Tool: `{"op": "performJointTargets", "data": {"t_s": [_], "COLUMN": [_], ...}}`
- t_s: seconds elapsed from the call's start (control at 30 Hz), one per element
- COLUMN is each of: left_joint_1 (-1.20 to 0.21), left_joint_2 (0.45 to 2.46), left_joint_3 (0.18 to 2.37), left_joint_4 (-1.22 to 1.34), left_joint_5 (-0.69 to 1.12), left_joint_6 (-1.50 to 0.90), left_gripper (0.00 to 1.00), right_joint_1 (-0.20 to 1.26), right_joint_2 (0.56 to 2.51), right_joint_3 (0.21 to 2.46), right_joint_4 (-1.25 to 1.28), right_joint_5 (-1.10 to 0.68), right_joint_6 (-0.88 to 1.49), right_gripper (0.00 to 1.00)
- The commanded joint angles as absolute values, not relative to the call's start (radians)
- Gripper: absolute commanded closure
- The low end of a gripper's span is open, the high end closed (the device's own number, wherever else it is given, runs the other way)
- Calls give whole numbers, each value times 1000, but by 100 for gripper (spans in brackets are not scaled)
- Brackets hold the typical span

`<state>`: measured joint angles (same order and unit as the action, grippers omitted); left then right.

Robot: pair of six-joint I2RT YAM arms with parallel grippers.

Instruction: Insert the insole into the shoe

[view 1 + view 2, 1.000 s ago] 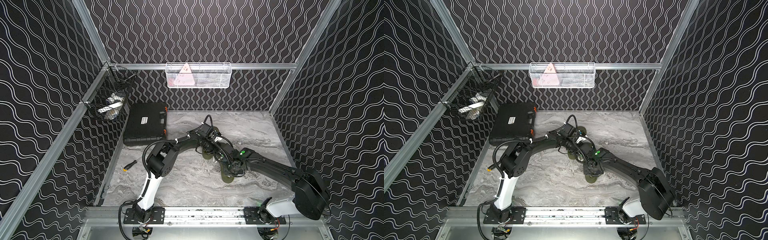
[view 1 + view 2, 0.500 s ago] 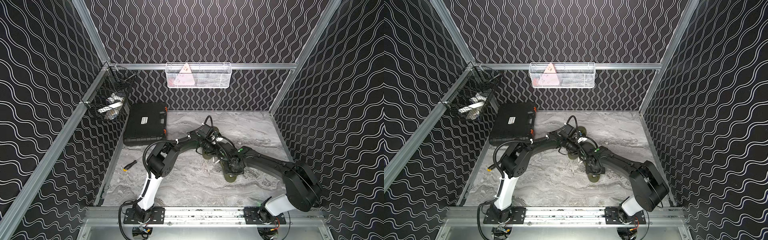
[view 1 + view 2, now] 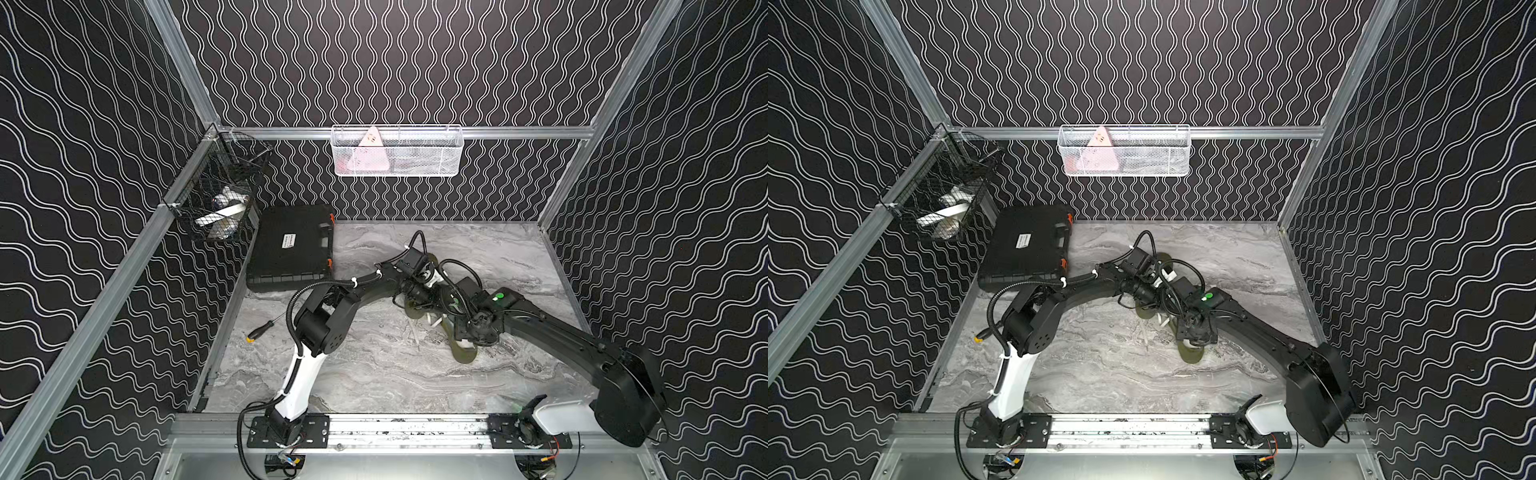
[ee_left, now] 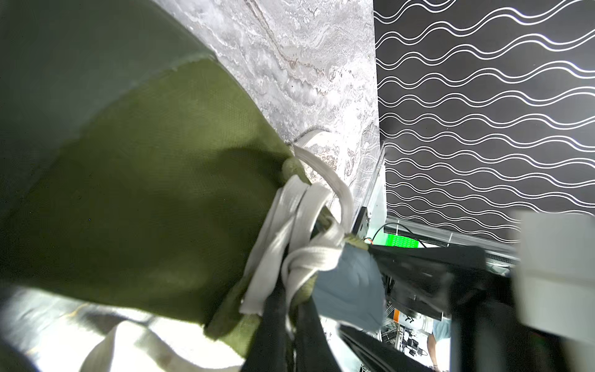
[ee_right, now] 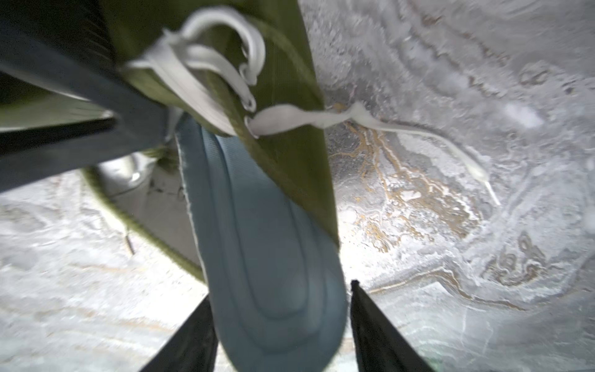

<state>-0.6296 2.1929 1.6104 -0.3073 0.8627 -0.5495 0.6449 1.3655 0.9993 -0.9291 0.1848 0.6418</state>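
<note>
Left gripper (image 4: 289, 325) pinched shut on shoe (image 4: 145, 193) by the laces. Right gripper (image 5: 280, 290) jaws apart, straddling insole (image 5: 267, 241) heel; front end inside shoe.

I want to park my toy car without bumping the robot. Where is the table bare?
Bare table lies along the front rail, between the two arm bases, and in the back right corner beyond the shoe. The middle is crowded: the left arm and right arm meet over the shoe. The black case and screwdriver fill the left side.

Both top views look down; wrist cameras crowd the shoe (image 4: 145, 193).
</note>
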Motion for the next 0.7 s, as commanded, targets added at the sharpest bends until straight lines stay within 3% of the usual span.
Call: {"op": "performJointTargets", "data": {"t_s": [0.0, 0.13, 0.33, 0.5, 0.67], "left_joint_1": [-632, -630, -631, -632, -651], "left_joint_2": [2189, 2189, 2183, 2167, 2104], "left_joint_3": [1620, 1619, 1615, 1582, 1446], "left_joint_4": [-317, -302, -308, -282, -41], "left_joint_5": [882, 876, 872, 850, 771], "left_joint_6": [-548, -561, -565, -607, -811], "left_gripper": [100, 100, 100, 100, 100], "right_joint_1": [646, 646, 657, 657, 655], "right_joint_2": [1325, 1326, 1360, 1288, 1137], "right_joint_3": [1022, 1005, 1021, 978, 918], "right_joint_4": [-1006, -962, -962, -987, -922], "right_joint_5": [202, 193, 135, 194, 280], "right_joint_6": [662, 646, 684, 907, 1102], "right_gripper": [33, 34, 46, 46, 45]}}
